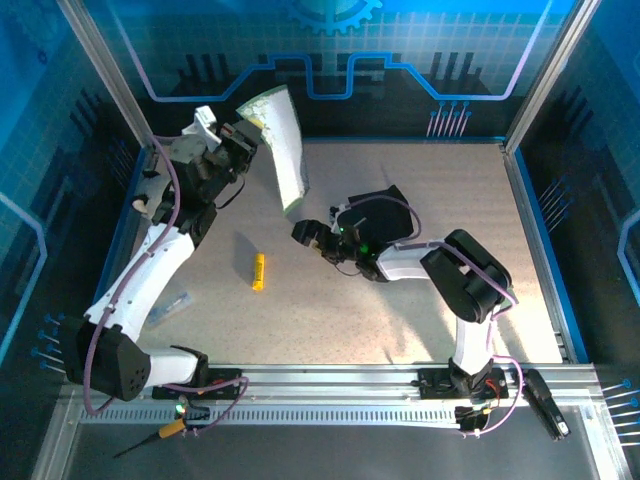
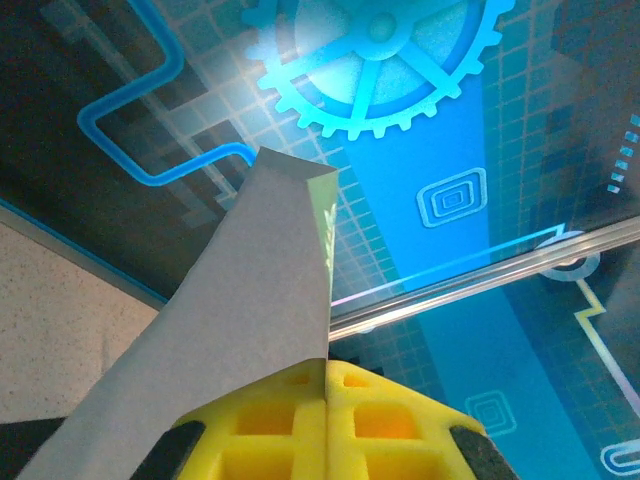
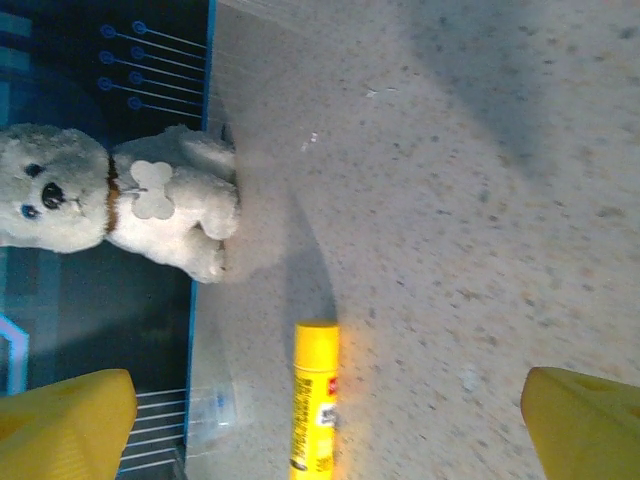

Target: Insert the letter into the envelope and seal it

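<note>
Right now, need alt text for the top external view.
The left gripper holds a white, green-bordered paper letter lifted above the speckled grey table, near its far left corner. The right gripper hangs open low over the table's middle, and a small yellow stick lies between the arms.

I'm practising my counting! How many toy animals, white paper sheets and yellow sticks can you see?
Toy animals: 1, the plush dog
White paper sheets: 1, the letter
Yellow sticks: 1, the yellow stick
Total: 3
</note>
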You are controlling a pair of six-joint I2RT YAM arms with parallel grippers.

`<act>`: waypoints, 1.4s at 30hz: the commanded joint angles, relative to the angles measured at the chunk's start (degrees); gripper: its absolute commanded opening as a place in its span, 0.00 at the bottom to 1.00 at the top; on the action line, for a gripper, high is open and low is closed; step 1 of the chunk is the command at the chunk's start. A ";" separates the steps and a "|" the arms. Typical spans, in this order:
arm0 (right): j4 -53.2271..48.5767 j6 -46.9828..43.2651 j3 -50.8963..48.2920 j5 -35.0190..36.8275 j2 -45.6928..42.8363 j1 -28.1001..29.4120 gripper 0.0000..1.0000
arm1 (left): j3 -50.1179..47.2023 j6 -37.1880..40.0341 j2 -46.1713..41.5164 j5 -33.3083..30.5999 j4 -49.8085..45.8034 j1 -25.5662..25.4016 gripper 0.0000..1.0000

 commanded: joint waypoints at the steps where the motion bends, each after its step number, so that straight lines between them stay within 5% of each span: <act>1: 0.87 2.00 3.80 -1.36 2.55 1.55 1.00 | -0.90 -1.94 -0.58 0.99 2.93 -0.68 0.00; 21: 7.24 2.89 -1.09 1.49 -2.86 -1.49 1.00 | -4.44 8.00 -2.50 1.10 -6.95 -0.82 0.00; 42: -12.24 -6.31 -9.00 6.59 -20.46 -2.29 1.00 | 1.25 25.37 1.11 0.54 -18.13 -0.81 0.00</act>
